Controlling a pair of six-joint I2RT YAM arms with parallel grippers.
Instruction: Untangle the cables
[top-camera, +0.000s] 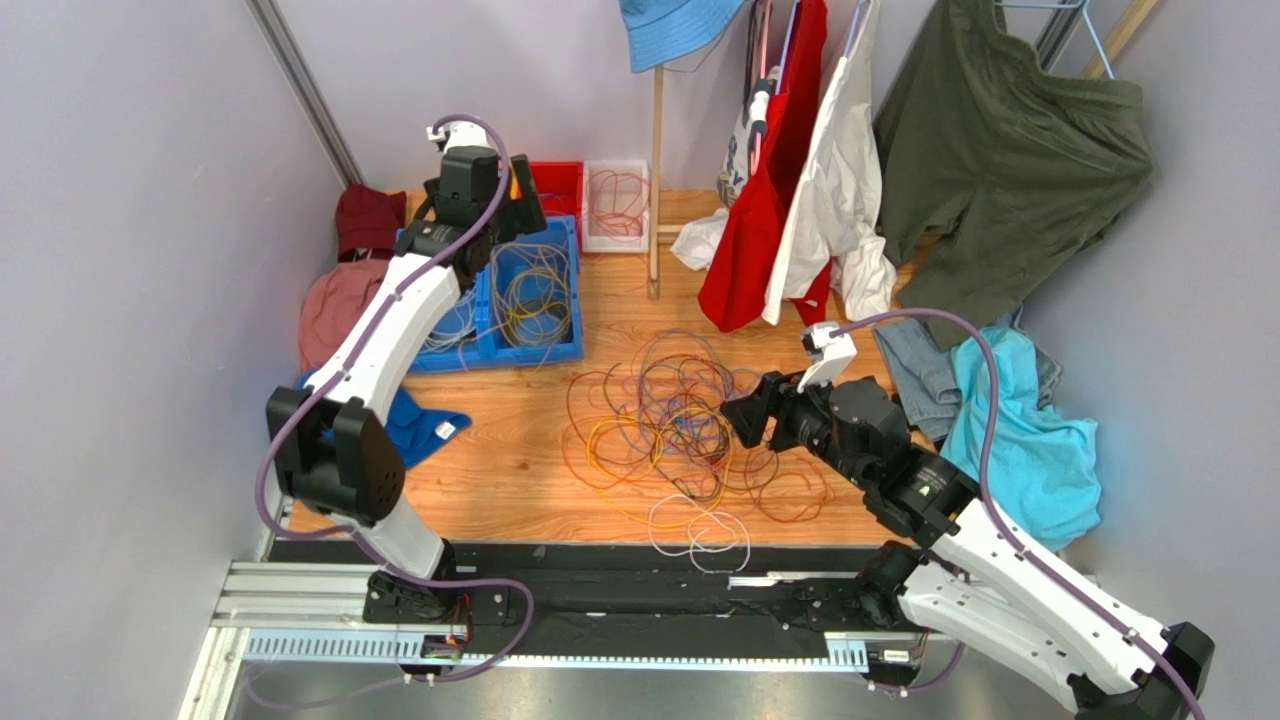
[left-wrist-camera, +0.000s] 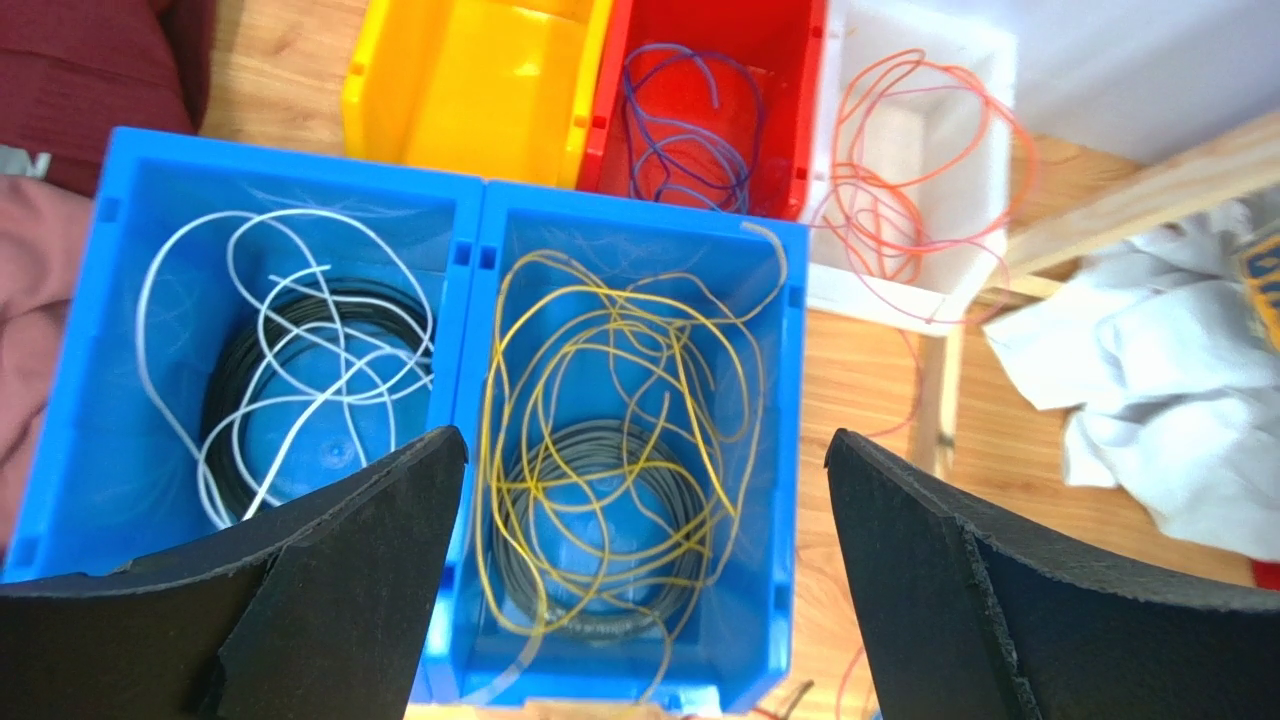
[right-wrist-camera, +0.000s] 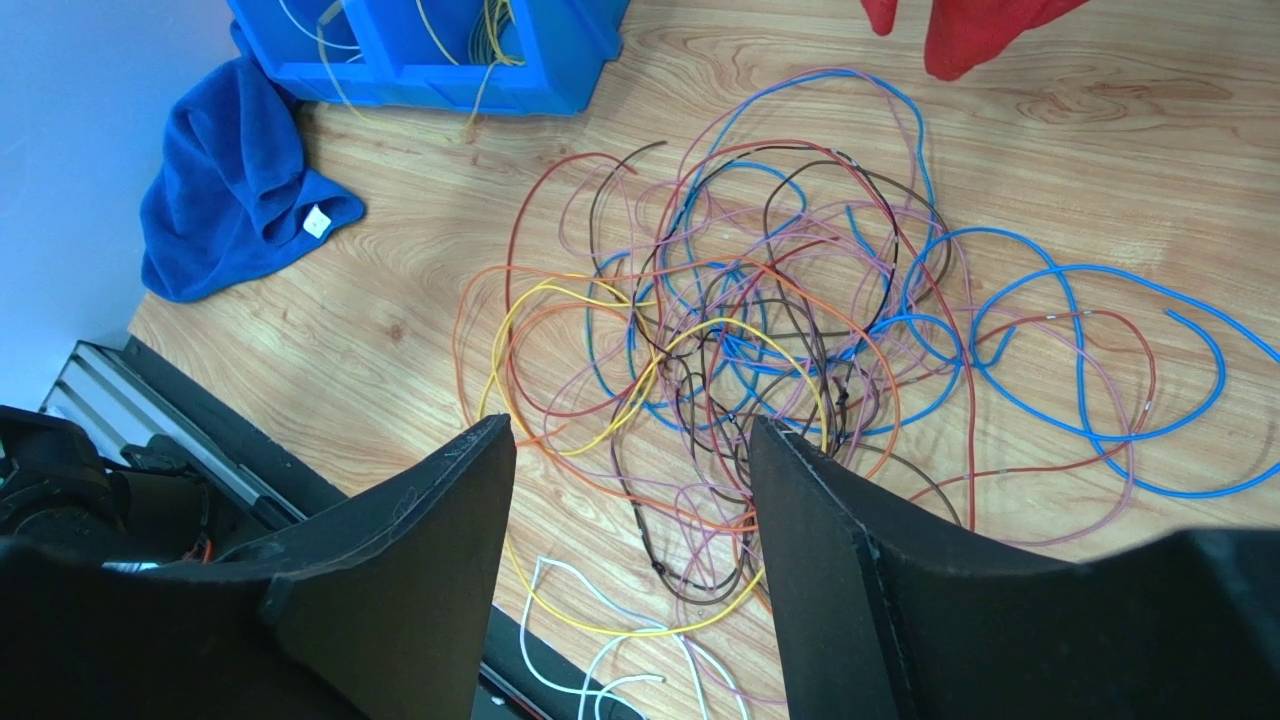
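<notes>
between picks: left gripper (left-wrist-camera: 643, 450), fingers apart and empty, hangs over the bin (left-wrist-camera: 789, 495) at 11 o'clock. right gripper (right-wrist-camera: 631, 435), also apart, hovers over the cables (top-camera: 676, 428) tangled mid-table. next it probably needs to pinch one loose outer strand.

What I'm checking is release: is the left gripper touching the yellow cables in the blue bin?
Apart. Left wrist view: the left gripper hangs open above the blue bin, yellow cables lying below it.

Lab test cell: plain walls (top-camera: 135, 225), sorting bins (left-wrist-camera: 646, 210), hung clothes (top-camera: 1022, 150).
</notes>
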